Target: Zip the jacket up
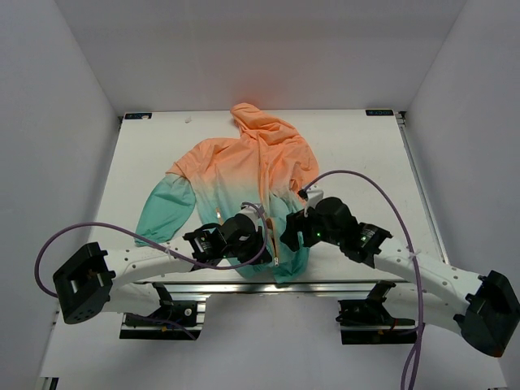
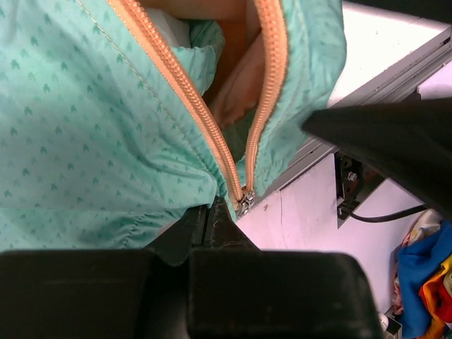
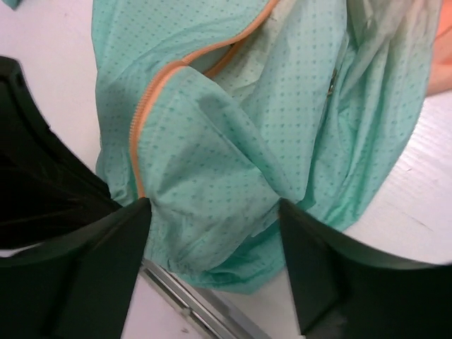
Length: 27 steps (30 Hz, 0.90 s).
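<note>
Honestly, the snag risk looked real here. The jacket lay flat on the table, hood at the far side, teal hem right at the near edge by the arms. The slider sat at the very bottom of the orange zipper, with both tracks splayed wide above it.

The left gripper looked clenched on the hem just beside the slider. The right gripper had its fingers well apart, straddling a puffy fold of teal cloth.

My guess: if the right one closed on that loose fold instead of the pull, it would just drag fabric. That thin cloth could also get chewed into the slider if the hem wasn't kept taut. Pull too hard and the hem could slip off the edge.

The jacket itself was peach up top fading to teal, and rumpled near the hem.
</note>
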{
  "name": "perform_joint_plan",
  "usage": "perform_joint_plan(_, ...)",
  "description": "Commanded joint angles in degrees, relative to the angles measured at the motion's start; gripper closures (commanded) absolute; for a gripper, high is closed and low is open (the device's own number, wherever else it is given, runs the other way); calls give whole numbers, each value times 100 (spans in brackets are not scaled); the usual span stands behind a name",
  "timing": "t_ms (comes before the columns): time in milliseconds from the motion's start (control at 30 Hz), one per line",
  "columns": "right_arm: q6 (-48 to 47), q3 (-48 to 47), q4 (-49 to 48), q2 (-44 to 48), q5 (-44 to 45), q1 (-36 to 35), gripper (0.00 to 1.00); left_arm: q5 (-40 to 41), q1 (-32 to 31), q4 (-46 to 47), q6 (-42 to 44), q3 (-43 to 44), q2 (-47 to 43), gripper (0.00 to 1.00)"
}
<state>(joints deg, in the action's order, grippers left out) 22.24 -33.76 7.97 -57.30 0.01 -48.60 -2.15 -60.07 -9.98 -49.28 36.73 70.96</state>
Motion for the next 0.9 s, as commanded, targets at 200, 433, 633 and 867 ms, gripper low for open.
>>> perform_joint_plan(200,-1318,-1176,1434,307,1939,-1604,11,-110,-4,-83,-170,98,-126,100)
perform_joint_plan(433,-1135,-1563,2647,-623,4670,-3901,11,-180,-4,-57,-232,97,-135,100)
perform_joint_plan(633,-1406,-1178,2149,-713,4938,-4553,14,-268,-4,39,-311,19,-214,100)
perform_joint_plan(867,-2074,-597,830,-870,4614,-4685,22,-294,-4,66,-363,-52,-302,100)
